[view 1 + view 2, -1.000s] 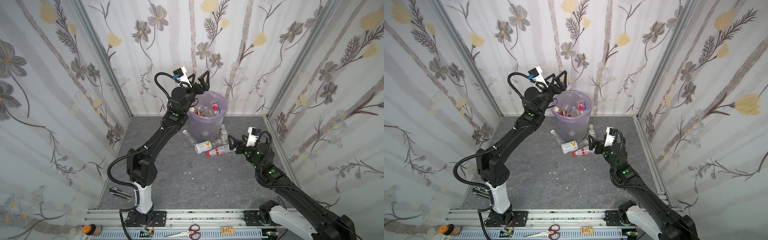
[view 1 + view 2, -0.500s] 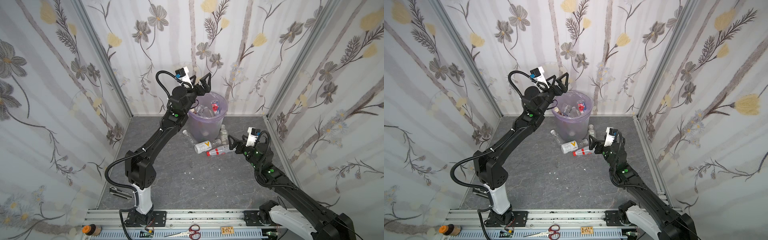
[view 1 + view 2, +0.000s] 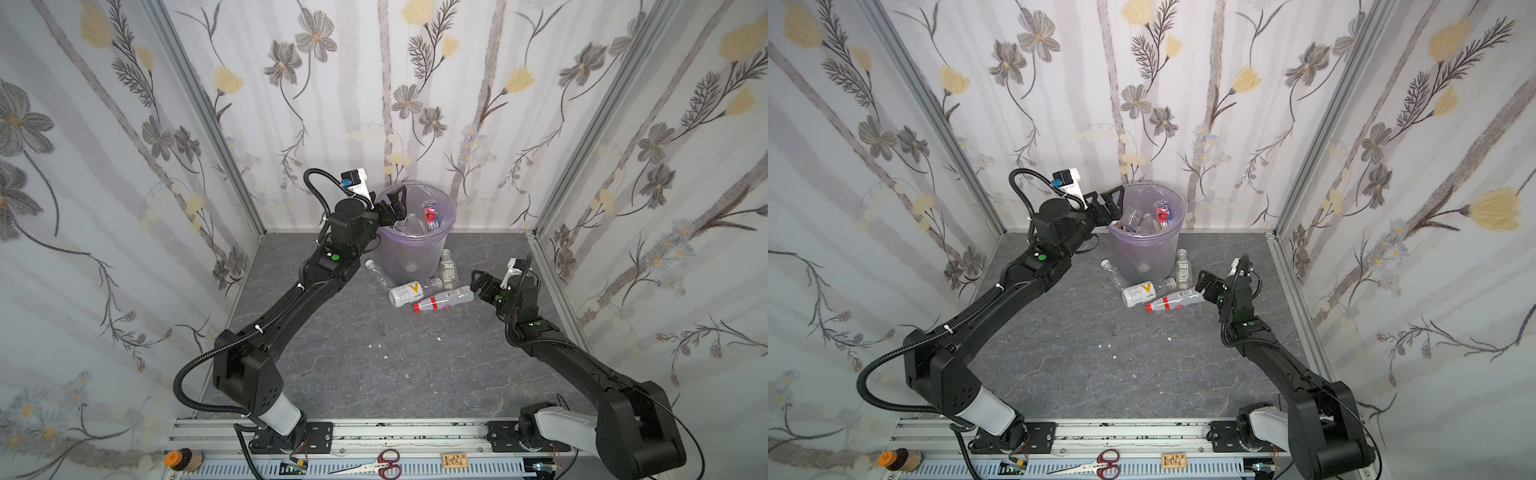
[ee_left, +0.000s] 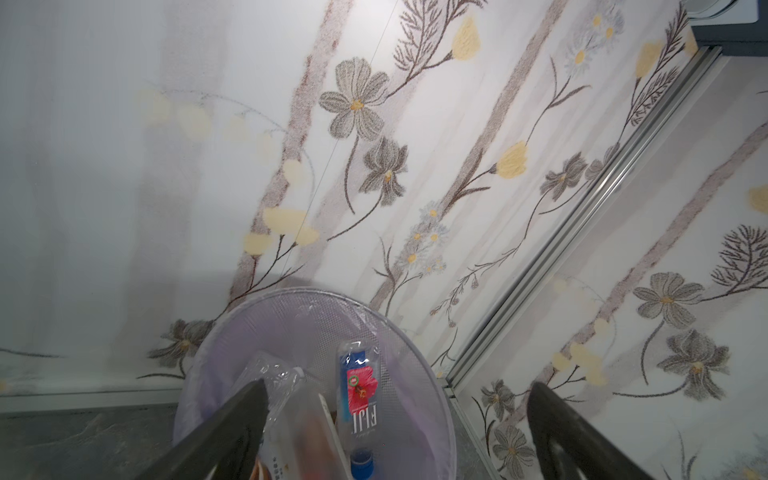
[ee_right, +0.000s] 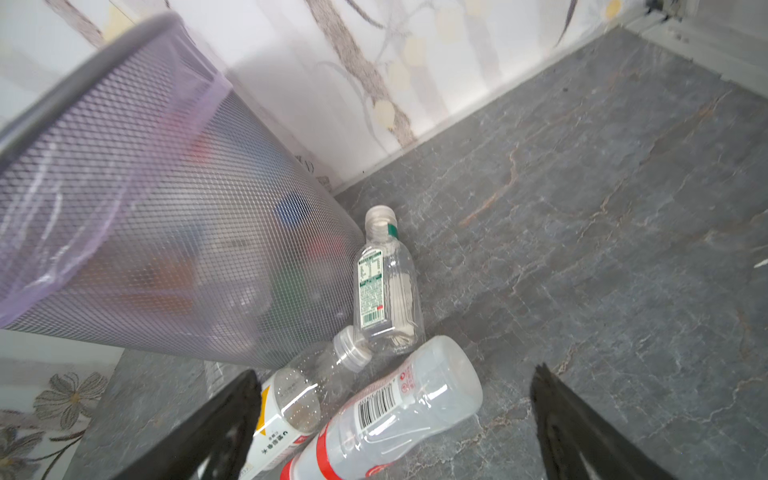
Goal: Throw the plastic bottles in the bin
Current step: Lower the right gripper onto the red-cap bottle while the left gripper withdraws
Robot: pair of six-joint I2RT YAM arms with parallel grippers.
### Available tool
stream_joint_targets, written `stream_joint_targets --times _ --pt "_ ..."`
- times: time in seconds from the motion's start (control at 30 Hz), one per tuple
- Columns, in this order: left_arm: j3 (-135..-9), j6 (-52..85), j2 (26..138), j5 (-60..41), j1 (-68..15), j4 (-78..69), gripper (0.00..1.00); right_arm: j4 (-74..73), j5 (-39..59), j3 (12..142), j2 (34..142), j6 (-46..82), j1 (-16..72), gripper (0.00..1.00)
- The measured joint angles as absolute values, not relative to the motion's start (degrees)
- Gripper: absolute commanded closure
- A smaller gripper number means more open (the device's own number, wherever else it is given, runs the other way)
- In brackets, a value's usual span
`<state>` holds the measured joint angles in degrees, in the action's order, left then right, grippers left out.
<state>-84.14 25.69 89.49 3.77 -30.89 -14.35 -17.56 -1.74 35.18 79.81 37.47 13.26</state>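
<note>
The bin [image 3: 415, 245] [image 3: 1144, 249], mesh with a lilac liner, stands at the back wall with several plastic bottles inside, one with a red flower label [image 4: 360, 386]. My left gripper [image 3: 390, 203] [image 3: 1106, 203] [image 4: 398, 384] hangs open and empty over the bin's left rim [image 4: 291, 297]. On the floor by the bin lie a red-labelled clear bottle [image 3: 442, 300] [image 5: 395, 415], a white bottle with an orange V [image 3: 405, 293] [image 5: 274, 432], a green-labelled one [image 3: 446, 268] [image 5: 384, 286] and a clear one [image 3: 376, 274]. My right gripper [image 3: 482, 284] [image 3: 1208, 286] [image 5: 395, 372] is open just right of the red-labelled bottle's base.
Flowered walls close in the grey floor [image 3: 374, 365] on three sides. On the front rail lie scissors [image 3: 376, 463], a brown jar with an orange lid [image 3: 183, 459] and a small card [image 3: 453, 460]. White scraps [image 3: 376, 345] dot the floor.
My left gripper has come down from above the bin to its left rim, still open. The right gripper has moved a little right, and the floor bottles have hardly moved.
</note>
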Motion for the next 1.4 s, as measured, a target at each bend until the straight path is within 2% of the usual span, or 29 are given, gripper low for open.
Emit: stream_joint_targets --times 0.23,0.7,0.93,1.4 --pt "-72.07 27.49 83.31 4.49 -30.92 -14.72 0.00 -18.35 4.23 37.56 88.53 43.18 11.97 0.00" --pt "-49.98 32.88 70.13 5.04 -31.00 -15.20 0.00 -22.28 7.77 37.50 98.85 53.87 11.62 0.00" --pt "-44.73 34.11 65.69 5.13 -31.00 -16.08 0.00 -25.87 10.00 37.50 102.26 58.54 11.68 0.00" --pt "-43.35 34.79 65.19 4.47 -31.00 -16.08 0.00 -28.77 9.19 37.91 106.21 63.44 13.54 0.03"
